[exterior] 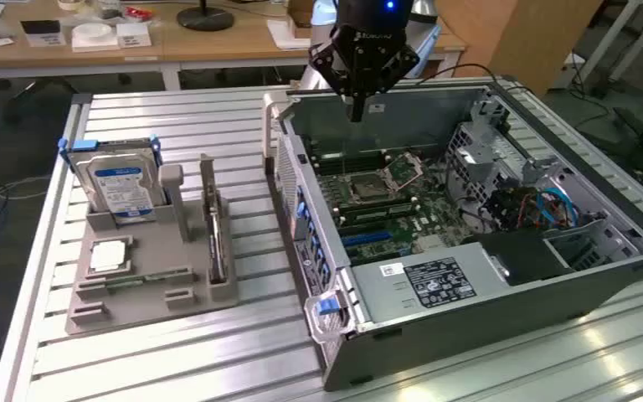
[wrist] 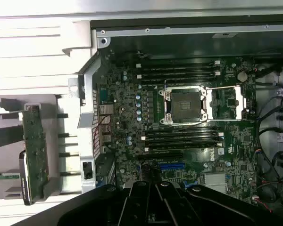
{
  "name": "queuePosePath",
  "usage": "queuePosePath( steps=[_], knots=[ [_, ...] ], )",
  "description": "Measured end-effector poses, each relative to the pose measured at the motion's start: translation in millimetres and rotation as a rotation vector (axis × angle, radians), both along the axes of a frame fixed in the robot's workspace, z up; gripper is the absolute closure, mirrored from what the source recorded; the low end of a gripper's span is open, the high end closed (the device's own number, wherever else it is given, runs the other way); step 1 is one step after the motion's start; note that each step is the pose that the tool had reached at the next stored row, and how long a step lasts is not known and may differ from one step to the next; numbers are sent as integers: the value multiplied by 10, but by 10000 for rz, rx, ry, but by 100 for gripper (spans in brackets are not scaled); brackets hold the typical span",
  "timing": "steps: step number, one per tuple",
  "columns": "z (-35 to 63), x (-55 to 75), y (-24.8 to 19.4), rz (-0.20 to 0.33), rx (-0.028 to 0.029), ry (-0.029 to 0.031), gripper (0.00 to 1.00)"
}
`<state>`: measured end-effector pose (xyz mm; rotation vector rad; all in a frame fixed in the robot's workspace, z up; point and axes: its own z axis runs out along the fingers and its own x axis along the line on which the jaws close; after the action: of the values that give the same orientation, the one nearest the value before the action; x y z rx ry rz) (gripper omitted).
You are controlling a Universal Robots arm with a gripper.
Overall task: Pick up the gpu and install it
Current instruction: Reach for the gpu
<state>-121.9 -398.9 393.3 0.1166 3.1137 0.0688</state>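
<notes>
Robot gripper (exterior: pixel 357 113) hovering over the motherboard of an open computer case (exterior: pixel 467 325), fingers closed and holding nothing, graphics card (exterior: pixel 212 224) standing on edge in a grey holder (exterior: pixel 143 295) on the slatted table (exterior: pixel 187 126), to the exterior view's left of the case, near a hard drive (exterior: pixel 120 186).

end effector (exterior: pixel 357 114): pointing straight down | fingers (exterior: pixel 357 105): pressed together | holding: nothing

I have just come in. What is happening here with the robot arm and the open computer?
The robot arm's gripper hangs shut and empty over the open computer case, above the motherboard. The gpu stands on edge in the grey holder on the exterior view's left, near the hard drive. It is not yet picked up, so nothing is installed.
</notes>
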Motion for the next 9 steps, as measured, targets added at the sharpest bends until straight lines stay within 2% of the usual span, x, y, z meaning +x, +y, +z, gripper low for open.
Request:
queuePosePath(
  steps=[9],
  knots=[
    [0,-47,0,0,0,0,89]
  ],
)
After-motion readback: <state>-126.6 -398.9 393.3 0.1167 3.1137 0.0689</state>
